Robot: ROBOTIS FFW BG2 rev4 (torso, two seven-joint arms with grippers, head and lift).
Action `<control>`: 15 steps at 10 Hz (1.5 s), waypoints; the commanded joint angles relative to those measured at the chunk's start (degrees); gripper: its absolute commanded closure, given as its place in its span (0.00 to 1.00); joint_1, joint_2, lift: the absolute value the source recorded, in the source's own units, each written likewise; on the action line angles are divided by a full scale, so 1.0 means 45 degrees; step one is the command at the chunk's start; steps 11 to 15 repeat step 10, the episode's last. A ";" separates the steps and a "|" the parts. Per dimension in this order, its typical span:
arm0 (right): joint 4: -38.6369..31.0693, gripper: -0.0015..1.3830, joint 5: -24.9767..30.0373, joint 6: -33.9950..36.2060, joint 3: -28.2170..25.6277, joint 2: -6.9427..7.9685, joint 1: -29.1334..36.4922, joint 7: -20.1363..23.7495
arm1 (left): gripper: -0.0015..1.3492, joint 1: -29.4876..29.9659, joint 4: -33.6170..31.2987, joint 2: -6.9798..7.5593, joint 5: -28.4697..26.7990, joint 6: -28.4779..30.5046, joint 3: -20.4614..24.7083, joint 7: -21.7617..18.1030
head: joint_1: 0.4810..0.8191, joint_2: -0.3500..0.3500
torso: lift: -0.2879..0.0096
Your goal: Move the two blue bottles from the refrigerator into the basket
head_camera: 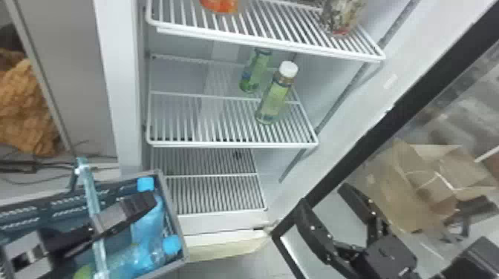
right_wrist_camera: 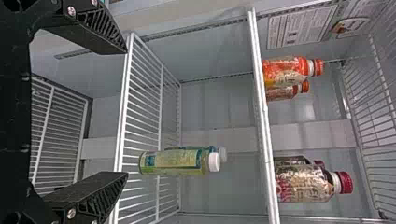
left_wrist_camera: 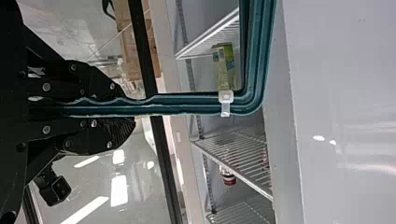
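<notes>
— Head view first. Hard bits?

— Basket (head_camera: 171,207) cut off at the left and bottom edges. Both blue bottles inside: one (head_camera: 146,226) partly hidden by the left jaws (head_camera: 149,202), the other (head_camera: 139,258) lower down, with a cap near the side wall. An orange thing (head_camera: 221,5) cut off at the top.

— And the jaws?

— Left ones pinched tight on the handle (head_camera: 88,193). Right jaws (head_camera: 322,193) wide, low on the right, well apart from the green bottles (head_camera: 274,98) on the middle shelf (head_camera: 222,144).

— Left wrist view?

— Handle snug in the left jaws (left_wrist_camera: 133,110), and in front of part of a green bottle. Farther off, a red-capped bottle (left_wrist_camera: 228,178), too small to see well.

— Right wrist view?

— Right jaws (right_wrist_camera: 127,112) wide, with nothing between but open air. Back green bottle mostly hidden behind the front one. Near the shelf's side bars, some room beside both. Beyond the next shelf (right_wrist_camera: 261,107), orange bottles (right_wrist_camera: 287,70) and silver bottles (right_wrist_camera: 303,184).
</notes>
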 commanded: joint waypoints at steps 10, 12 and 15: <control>-0.0099 0.09 -0.0016 0.0292 -0.0139 0.0072 -0.0053 -0.0019 | 0.89 0.0037 -0.0006 -0.0128 0.0025 -0.0031 0.0162 0.0028 | 0.63 0.00 | 0.23; -0.0099 0.09 -0.0016 0.0292 -0.0139 0.0072 -0.0053 -0.0019 | 0.89 0.0037 -0.0006 -0.0128 0.0025 -0.0031 0.0162 0.0028 | 0.63 0.00 | 0.23; -0.0099 0.09 -0.0016 0.0292 -0.0139 0.0072 -0.0053 -0.0019 | 0.89 0.0037 -0.0006 -0.0128 0.0025 -0.0031 0.0162 0.0028 | 0.63 0.00 | 0.23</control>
